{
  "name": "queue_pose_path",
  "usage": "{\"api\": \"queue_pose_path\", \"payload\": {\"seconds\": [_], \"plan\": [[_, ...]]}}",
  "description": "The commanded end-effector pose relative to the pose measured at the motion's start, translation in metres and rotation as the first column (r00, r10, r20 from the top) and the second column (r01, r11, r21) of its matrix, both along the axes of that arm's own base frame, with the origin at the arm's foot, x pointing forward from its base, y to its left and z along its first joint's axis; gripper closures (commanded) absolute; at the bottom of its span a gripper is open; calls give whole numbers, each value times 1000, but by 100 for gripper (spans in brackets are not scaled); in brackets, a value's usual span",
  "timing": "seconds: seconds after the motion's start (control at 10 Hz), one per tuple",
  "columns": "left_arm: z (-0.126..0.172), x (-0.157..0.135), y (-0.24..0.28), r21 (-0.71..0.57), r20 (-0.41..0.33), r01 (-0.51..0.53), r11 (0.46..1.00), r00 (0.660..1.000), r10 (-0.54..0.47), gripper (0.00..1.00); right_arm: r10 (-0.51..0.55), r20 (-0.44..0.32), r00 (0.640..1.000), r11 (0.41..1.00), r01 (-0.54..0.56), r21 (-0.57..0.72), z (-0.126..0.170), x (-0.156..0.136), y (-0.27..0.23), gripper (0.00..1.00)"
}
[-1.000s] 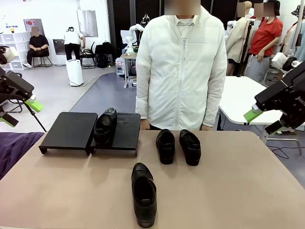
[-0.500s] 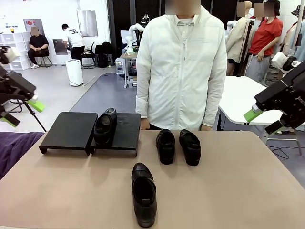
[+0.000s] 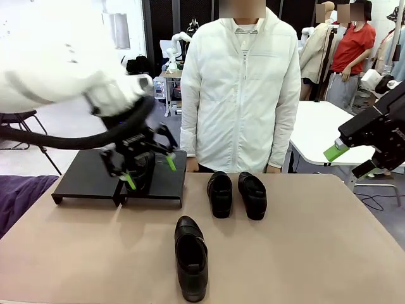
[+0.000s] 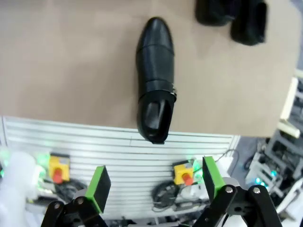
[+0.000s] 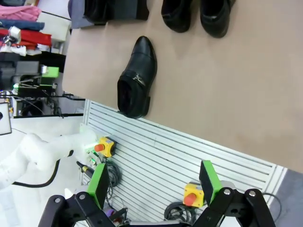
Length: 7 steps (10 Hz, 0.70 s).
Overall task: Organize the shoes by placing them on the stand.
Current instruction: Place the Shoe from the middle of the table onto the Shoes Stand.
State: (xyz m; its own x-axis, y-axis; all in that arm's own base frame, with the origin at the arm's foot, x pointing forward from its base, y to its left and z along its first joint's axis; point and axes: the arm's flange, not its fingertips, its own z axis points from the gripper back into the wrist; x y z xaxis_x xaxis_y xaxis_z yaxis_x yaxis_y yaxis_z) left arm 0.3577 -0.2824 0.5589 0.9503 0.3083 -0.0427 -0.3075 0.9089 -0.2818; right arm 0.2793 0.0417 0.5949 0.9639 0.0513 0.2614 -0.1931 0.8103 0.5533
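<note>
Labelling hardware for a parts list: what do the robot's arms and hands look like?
The left arm is glossy white, with a thick black cable running below it. The left hand is black with green finger pads; the right hand matches.

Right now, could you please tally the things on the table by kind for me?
Black shoes: 4 (one shoe on a stand, two shoes side by side farther back, near shoe alone in front)
Stands: 2
Total: 6
</note>
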Motion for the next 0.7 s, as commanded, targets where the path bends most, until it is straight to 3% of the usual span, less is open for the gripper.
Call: {"api": "queue_pose_path", "payload": {"seconds": [0.0,0.1,0.4,0.5,0.6], "plan": [[4,9,3,56,-116,19,998,993,-13,0,5,-8,1000,1000,-5,20,3,1,-1,0],[0,0,0,0,0,0,1000,1000,0,0,5,-8,1000,1000,-5,20,3,1,-1,0],[0,0,0,0,0,0,1000,1000,0,0,5,-8,1000,1000,-5,20,3,1,-1,0],[-2,6,-8,15,-37,-12,1000,999,13,0,5,-8,1000,1000,-5,20,3,1,-1,0],[-1,4,-11,-26,-40,139,990,989,-140,0,5,-8,1000,1000,-5,20,3,1,-1,0]]}}
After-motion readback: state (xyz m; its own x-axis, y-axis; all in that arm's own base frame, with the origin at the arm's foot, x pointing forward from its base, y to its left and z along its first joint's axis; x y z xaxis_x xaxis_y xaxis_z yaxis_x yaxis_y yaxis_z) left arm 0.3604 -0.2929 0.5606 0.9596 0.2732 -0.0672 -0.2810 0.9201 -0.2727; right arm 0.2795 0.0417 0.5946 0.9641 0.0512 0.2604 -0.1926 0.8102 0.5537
